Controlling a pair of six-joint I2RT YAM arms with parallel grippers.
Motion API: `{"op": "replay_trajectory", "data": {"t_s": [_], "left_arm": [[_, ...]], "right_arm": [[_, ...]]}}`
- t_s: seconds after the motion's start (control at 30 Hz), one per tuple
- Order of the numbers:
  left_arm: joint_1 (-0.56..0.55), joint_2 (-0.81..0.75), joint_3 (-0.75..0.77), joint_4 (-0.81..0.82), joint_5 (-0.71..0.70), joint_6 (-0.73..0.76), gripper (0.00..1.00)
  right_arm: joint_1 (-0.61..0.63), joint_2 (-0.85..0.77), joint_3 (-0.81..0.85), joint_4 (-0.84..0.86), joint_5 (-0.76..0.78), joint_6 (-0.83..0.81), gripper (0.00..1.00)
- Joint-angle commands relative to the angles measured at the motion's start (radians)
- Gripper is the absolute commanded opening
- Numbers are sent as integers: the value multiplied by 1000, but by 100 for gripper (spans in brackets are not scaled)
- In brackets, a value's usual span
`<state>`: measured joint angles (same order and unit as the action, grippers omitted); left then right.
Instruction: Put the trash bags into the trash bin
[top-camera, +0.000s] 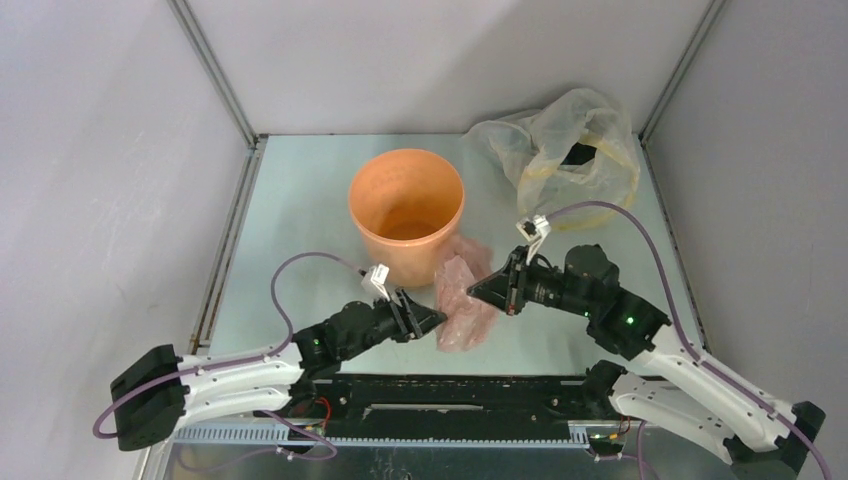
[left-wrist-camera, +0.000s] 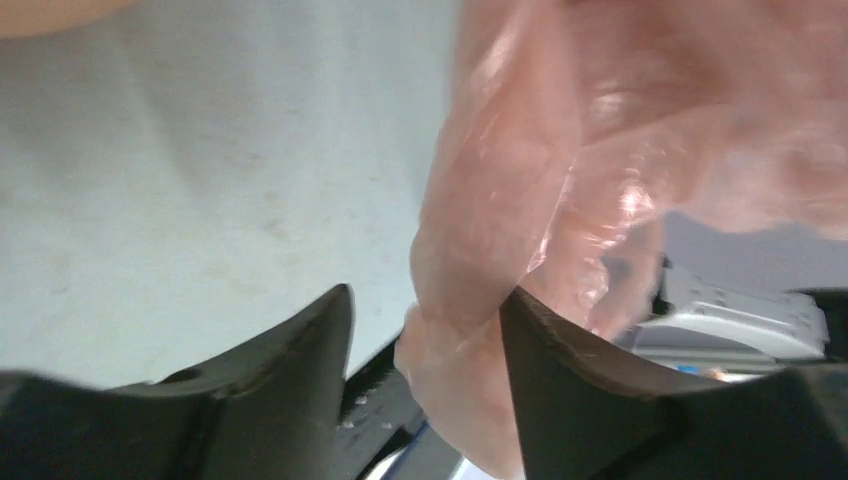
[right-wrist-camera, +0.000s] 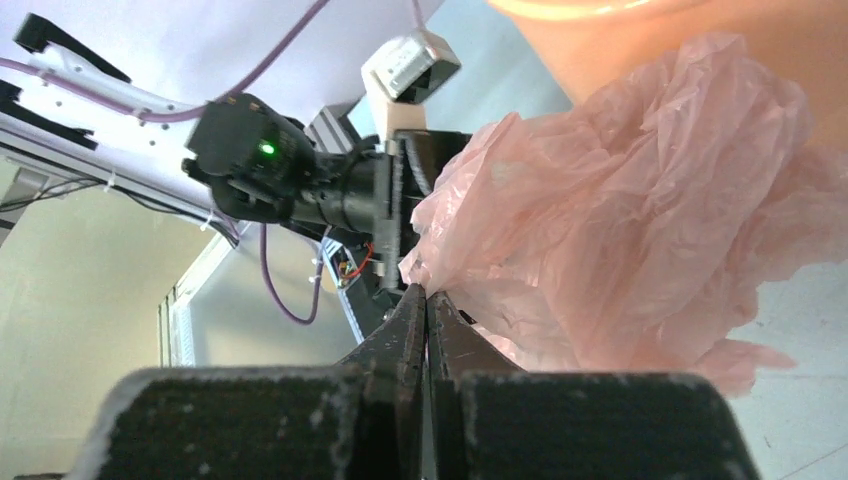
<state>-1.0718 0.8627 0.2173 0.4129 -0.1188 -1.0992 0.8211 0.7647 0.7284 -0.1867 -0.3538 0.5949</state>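
- Right fingers (right-wrist-camera: 410, 330) are pressed together, seemingly nipping the pink bag (top-camera: 463, 300) by its edge; left fingers (left-wrist-camera: 300, 350) are spread round a fold.
- Bag sits crumpled just near-right of the orange bin (top-camera: 400, 262).
- Probably light, limp and slippery: pinch bunched film.

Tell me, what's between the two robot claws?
The pink bag, in the top view, sits between the left gripper and the right gripper, beside the orange bin.

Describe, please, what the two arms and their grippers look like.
Both the left arm and right arm have white link shells, black joints and looping purple cables. Small green lights glow on them. The left gripper and right gripper have black tapered fingers and white camera blocks.
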Motion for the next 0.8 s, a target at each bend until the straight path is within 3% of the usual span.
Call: {"op": "replay_trajectory", "data": {"t_s": [0.0, 0.13, 0.33, 0.6, 0.7, 0.77], "left_arm": [[-5, -19, 49, -252, -243, 14, 54], [-5, -158, 4, -437, -428, 27, 33], [-2, -382, -35, -657, -560, 39, 14], [-2, -443, -6, -758, -569, 85, 10], [-2, -434, 32, -829, -617, 83, 9], [5, -440, 48, -875, -647, 58, 9]], "right_arm": [[6, -101, 56, -27, 62, -4, 0], [4, -201, 125, -170, 175, -23, 0], [2, -331, 192, -371, 473, -27, 0], [1, -337, 195, -502, 640, -18, 0], [2, -309, 194, -586, 788, 10, 0], [-2, -277, 194, -683, 962, 98, 7]]}}
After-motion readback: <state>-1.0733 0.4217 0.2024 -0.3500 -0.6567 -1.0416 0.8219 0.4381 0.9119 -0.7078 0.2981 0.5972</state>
